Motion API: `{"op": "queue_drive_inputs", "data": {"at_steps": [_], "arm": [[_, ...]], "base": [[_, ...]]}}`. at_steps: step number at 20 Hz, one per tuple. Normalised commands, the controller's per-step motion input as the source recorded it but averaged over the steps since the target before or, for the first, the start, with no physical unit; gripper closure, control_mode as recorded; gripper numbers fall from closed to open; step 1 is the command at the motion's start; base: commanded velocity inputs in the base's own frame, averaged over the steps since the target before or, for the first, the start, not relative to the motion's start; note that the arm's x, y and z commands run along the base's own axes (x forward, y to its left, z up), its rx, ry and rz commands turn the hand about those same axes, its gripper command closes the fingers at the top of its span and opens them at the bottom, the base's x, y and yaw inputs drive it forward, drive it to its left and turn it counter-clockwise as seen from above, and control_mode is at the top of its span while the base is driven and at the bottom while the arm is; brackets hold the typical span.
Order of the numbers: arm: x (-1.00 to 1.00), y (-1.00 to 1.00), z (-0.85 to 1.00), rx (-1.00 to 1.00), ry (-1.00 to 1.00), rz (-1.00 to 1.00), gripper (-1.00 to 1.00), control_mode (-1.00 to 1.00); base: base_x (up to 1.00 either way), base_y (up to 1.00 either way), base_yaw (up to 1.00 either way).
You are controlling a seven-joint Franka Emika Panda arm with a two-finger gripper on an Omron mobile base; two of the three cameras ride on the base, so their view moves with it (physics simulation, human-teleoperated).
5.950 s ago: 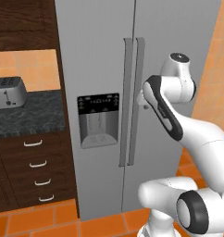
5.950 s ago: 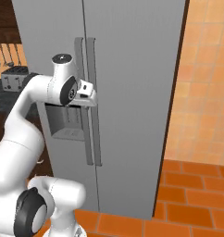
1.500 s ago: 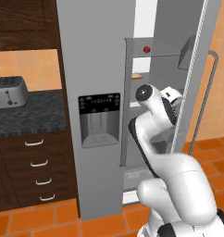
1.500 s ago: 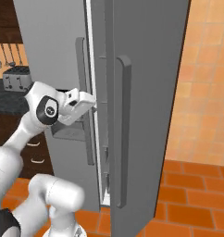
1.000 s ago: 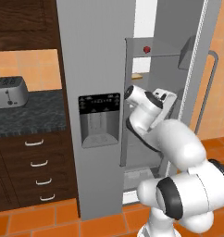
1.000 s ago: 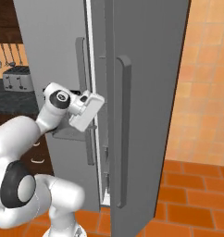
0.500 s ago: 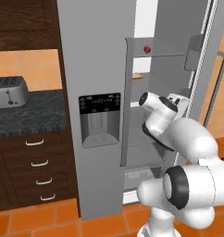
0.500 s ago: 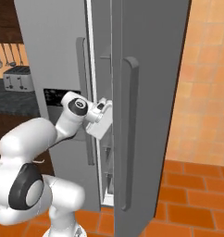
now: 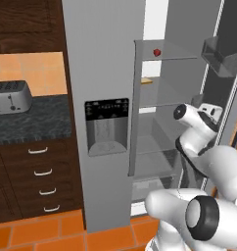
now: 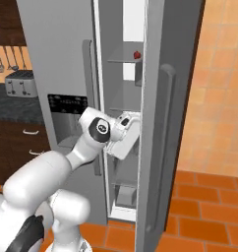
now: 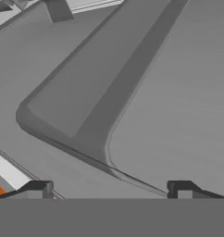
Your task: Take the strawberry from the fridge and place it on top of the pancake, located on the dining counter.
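Left base view: the tall light-grey two-door fridge (image 9: 103,73) presents smooth, matte panels, with a glossy black water-dispenser panel (image 9: 106,125) set into its left door. The right door (image 10: 163,123) stands swung open, a long rounded grey handle running down its outer face. Inside, clear glass shelves (image 9: 162,56) are stacked in tiers, and a translucent door bin (image 9: 219,56) hangs on the inner face of the open door. To the left, a dark speckled counter (image 9: 32,120) sits over dark wood drawers (image 9: 39,179) with pale bar handles and carries a brushed-metal toaster (image 9: 11,96). The floor is orange square tile (image 10: 204,216).

The white arm's two-finger gripper (image 10: 130,129) sits in the gap between the fridge body and the open door, at mid-shelf height. In the hand view the two small dark fingertips (image 11: 37,189) stand wide apart, with nothing between them; beyond them lies smooth grey fridge surface with a raised, rounded-corner ridge. Contact with that surface cannot be determined.

The tiny roundish red strawberry (image 9: 157,52) rests on the uppermost visible glass shelf, well above the gripper. In the right base view it (image 10: 137,55) shows near the shelf's edge beside the open door.
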Motion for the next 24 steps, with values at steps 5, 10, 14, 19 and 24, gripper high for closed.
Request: {"op": "queue_drive_inputs", "data": {"at_steps": [5, 10, 14, 19, 24], "arm": [[0.01, -0.65, 0.08, 0.15, 0.02, 0.0, -1.0, -1.0], [0.0, -0.13, 0.15, 0.11, 0.0, 0.0, -1.0, -1.0], [0.0, 0.52, 0.34, 0.01, 0.0, 0.0, -1.0, -1.0], [-0.06, 0.99, 0.09, 0.21, 0.0, 0.01, -1.0, -1.0], [0.0, 0.99, 0.02, 0.49, 0.01, -0.02, -1.0, -1.0]], "base": [[0.0, 0.0, 0.0], [0.0, 0.0, 0.0], [0.0, 0.0, 0.0], [0.0, 0.0, 0.0], [0.0, 0.0, 0.0]]}}
